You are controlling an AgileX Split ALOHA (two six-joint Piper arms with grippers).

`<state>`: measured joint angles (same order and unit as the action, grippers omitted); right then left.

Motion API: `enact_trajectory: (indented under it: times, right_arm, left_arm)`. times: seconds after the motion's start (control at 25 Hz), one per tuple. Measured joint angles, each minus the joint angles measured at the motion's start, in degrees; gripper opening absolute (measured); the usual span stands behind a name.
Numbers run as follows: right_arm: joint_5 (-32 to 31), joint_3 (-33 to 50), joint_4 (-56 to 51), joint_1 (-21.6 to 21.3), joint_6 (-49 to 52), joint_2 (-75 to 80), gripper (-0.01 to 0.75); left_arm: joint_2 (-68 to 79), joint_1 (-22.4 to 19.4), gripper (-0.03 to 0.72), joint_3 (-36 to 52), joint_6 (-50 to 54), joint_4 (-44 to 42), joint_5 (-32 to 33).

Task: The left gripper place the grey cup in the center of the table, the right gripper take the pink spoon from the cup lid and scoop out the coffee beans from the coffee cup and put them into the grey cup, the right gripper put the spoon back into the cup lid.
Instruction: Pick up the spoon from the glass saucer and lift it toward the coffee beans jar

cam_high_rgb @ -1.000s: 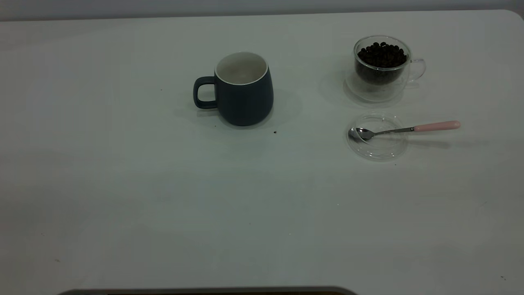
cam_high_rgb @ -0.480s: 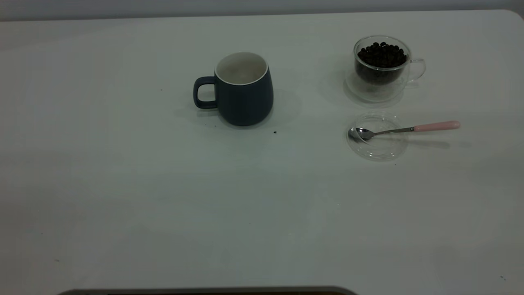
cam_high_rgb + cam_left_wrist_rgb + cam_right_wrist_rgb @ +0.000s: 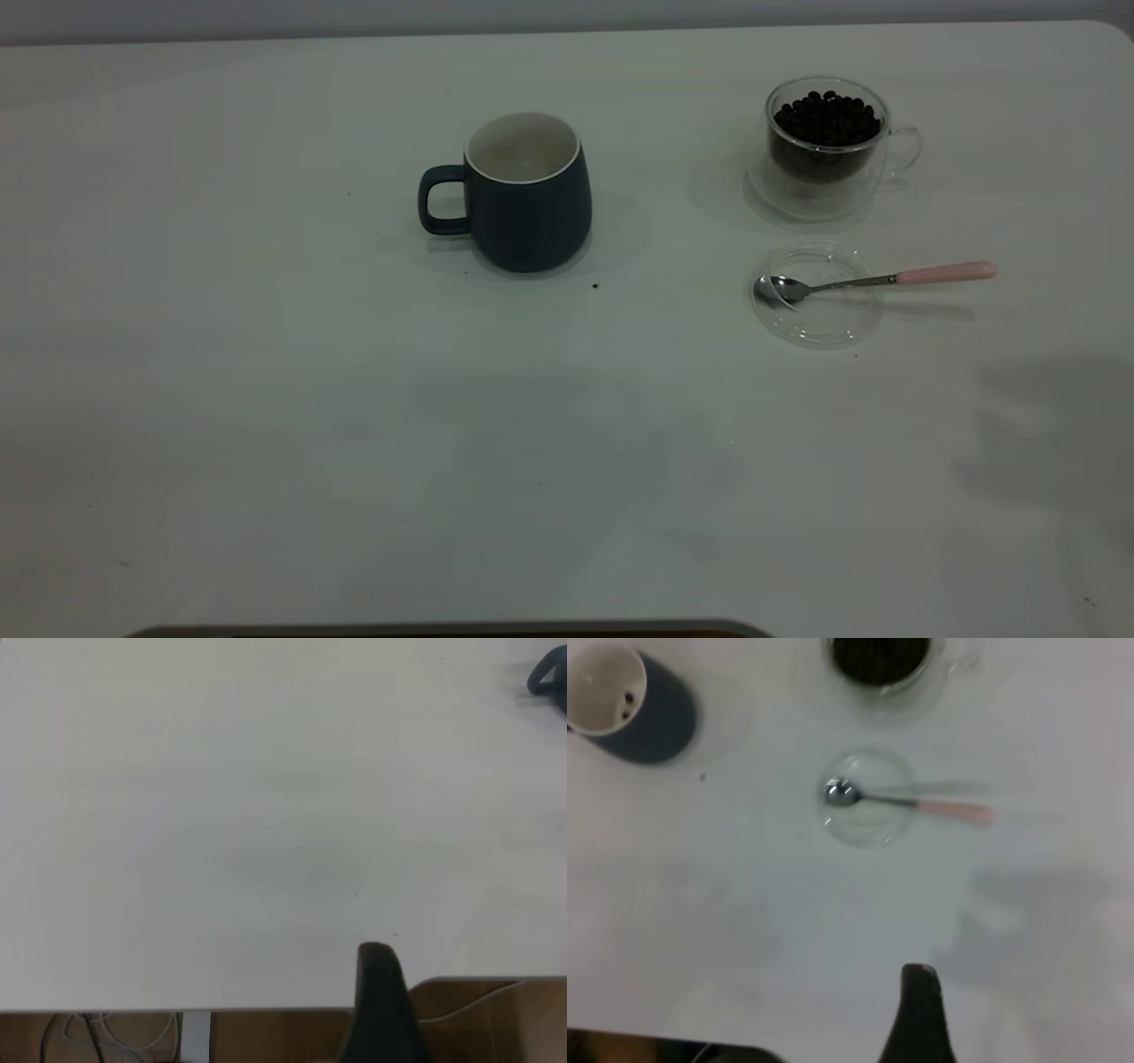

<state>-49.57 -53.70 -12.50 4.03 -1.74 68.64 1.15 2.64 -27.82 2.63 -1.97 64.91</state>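
The grey cup (image 3: 530, 204) stands upright near the middle of the table (image 3: 266, 399), handle pointing left. The right wrist view looks into it (image 3: 633, 704) and shows two dark specks inside. At the back right stands the glass coffee cup (image 3: 826, 168), full of coffee beans (image 3: 827, 117). In front of it lies the clear cup lid (image 3: 815, 319). The pink spoon (image 3: 873, 281) rests with its bowl in the lid and its handle pointing right. Neither gripper shows in the exterior view. My right gripper (image 3: 920, 1010) hangs high over the table, nearer than the lid (image 3: 868, 824). My left gripper (image 3: 376, 1001) hangs high over the table's edge, far from the cup (image 3: 551, 678).
A tiny dark speck (image 3: 594, 285) lies on the table just right of the grey cup. A dark rounded edge (image 3: 443, 631) runs along the bottom of the exterior view. Beyond the table edge, the left wrist view shows wood flooring and cables (image 3: 106, 1032).
The cups, lid and spoon have not moved. Soft shadows have spread over the table's near middle and lower right in the exterior view.
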Motion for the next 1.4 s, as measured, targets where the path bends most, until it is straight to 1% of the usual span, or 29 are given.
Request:
enact_trajectory:
  times: [0.12, 0.24, 0.32, 0.44, 0.68, 0.88, 1.08, 1.28, 1.4]
  right_arm:
    - [1.58, -3.49, -5.87, 0.0, -3.64, 9.97, 0.67]
    - [2.56, -6.45, -14.64, -1.34, -11.04, 18.8, 0.67]
    - [1.72, -7.87, -21.35, -4.47, -16.95, 24.75, 0.67]
    - [-0.06, -8.15, -28.38, -9.62, -25.28, 31.3, 0.67]
    - [-0.61, -8.16, -33.77, -16.56, -32.24, 37.33, 0.67]
    - [-2.09, -6.0, -42.08, -22.9, -42.63, 42.72, 0.67]
    - [-0.59, -1.31, -49.27, -24.53, -52.47, 46.86, 0.67]
    - [0.51, -0.81, -55.32, -24.96, -59.34, 53.13, 0.67]
    - [0.41, -0.81, -56.16, -25.45, -61.91, 56.74, 0.67]
  left_arm:
    - [0.0, 0.0, 0.586, 0.0, 0.0, 0.0, 0.0]
    - [0.0, 0.0, 0.586, 0.0, 0.0, 0.0, 0.0]
    - [0.0, 0.0, 0.586, 0.0, 0.0, 0.0, 0.0]
    - [0.0, 0.0, 0.586, 0.0, 0.0, 0.0, 0.0]
    - [0.0, 0.0, 0.586, 0.0, 0.0, 0.0, 0.0]
    - [0.0, 0.0, 0.586, 0.0, 0.0, 0.0, 0.0]
    - [0.0, 0.0, 0.586, 0.0, 0.06, 0.0, 0.0]
    - [0.0, 0.0, 0.586, 0.0, 0.06, 0.0, 0.0]
    - [0.0, 0.0, 0.586, 0.0, 0.06, 0.0, 0.0]
